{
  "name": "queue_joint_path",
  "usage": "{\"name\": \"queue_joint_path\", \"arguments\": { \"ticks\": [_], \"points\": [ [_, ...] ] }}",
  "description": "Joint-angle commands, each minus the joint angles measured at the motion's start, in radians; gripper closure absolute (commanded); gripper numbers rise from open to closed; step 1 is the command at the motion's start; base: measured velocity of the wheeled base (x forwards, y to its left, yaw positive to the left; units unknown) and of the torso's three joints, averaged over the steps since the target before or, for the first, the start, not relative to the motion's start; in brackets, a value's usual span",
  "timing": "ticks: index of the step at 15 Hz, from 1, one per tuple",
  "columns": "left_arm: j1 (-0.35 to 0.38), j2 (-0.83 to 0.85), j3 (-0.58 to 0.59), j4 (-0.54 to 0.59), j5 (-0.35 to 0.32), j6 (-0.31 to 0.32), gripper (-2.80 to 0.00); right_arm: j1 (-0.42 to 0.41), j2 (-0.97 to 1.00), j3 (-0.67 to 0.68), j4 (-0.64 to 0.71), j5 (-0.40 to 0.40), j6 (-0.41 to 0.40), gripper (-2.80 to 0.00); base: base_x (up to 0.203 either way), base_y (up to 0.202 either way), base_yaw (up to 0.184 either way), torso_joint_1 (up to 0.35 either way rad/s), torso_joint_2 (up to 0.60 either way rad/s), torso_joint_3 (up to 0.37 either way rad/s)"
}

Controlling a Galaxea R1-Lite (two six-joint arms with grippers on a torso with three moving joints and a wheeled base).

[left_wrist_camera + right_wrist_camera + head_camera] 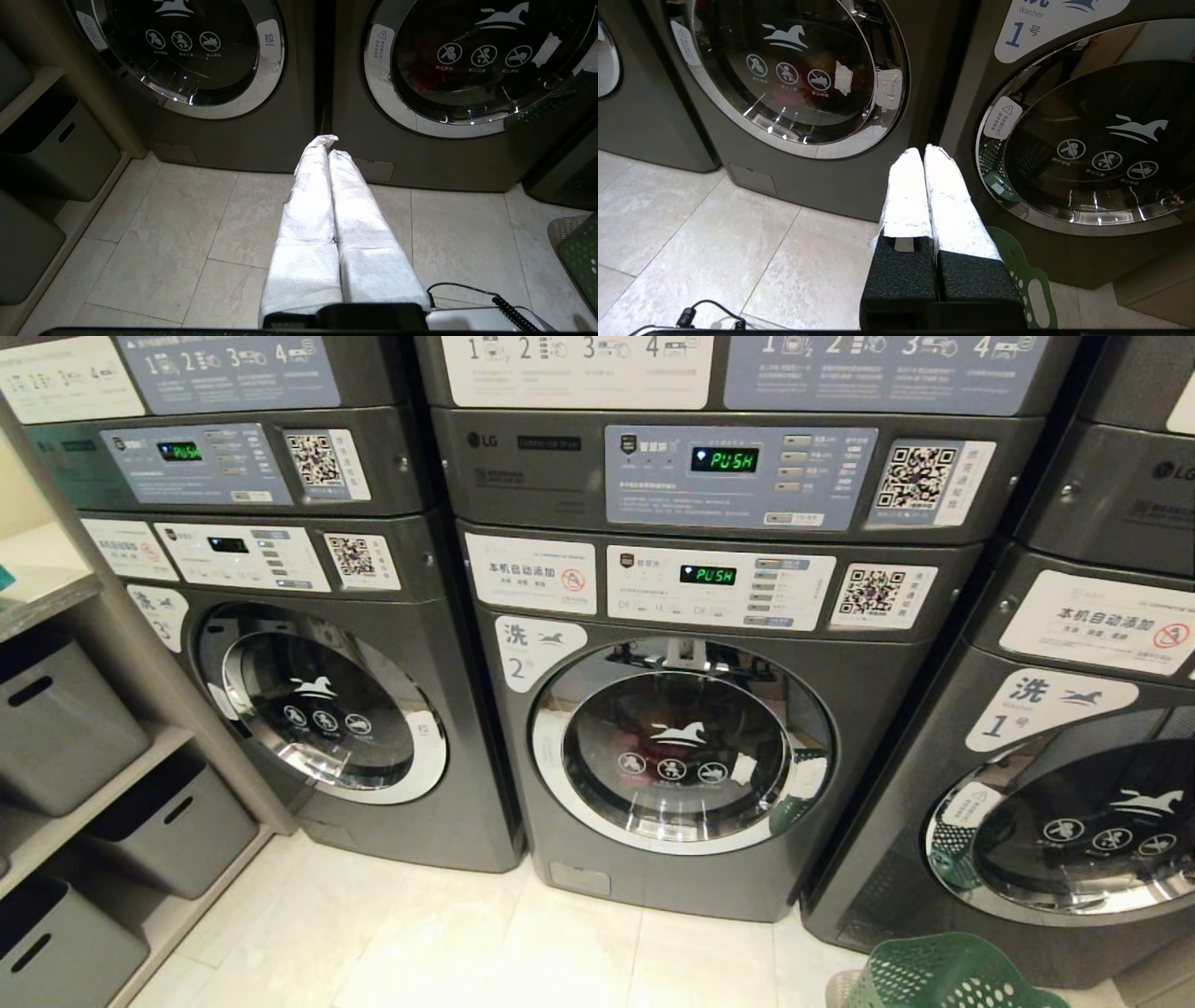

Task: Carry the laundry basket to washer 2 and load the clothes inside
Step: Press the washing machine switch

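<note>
low down, both grippers clenched empty, laundry basket [943,975] beside right gripper [924,156], left gripper [328,145] apart

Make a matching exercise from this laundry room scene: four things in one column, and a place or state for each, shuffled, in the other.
Things
1. washer 2
2. laundry basket
3. left gripper
4. grey storage bins

Places or states
A. on the shelves at the left
B. shut, holding nothing
C. door closed, display reading PUSH
D. on the floor at the lower right

Pairs: 1-C, 2-D, 3-B, 4-A
</note>
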Motion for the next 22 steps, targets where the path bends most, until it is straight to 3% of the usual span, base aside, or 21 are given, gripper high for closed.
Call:
{"name": "queue_joint_path", "arguments": {
  "ticks": [1,9,22],
  "points": [
    [0.0,0.002,-0.002,0.001,0.0,0.003,0.0,0.0,0.002,0.0,0.0,0.0,0.0,0.0,0.205,0.0,0.0,0.024,0.0,-0.006],
    [0.0,0.002,-0.002,0.001,0.0,0.003,0.0,0.0,0.002,0.0,0.0,-0.001,0.0,0.0,0.033,0.0,-0.013,0.004,0.0,-0.001],
    [0.0,0.002,-0.002,0.0,0.006,-0.02,0.0,0.0,0.002,0.0,0.001,-0.003,0.003,0.0,-0.001,0.006,-0.163,0.001,0.0,0.002]
  ]
}}
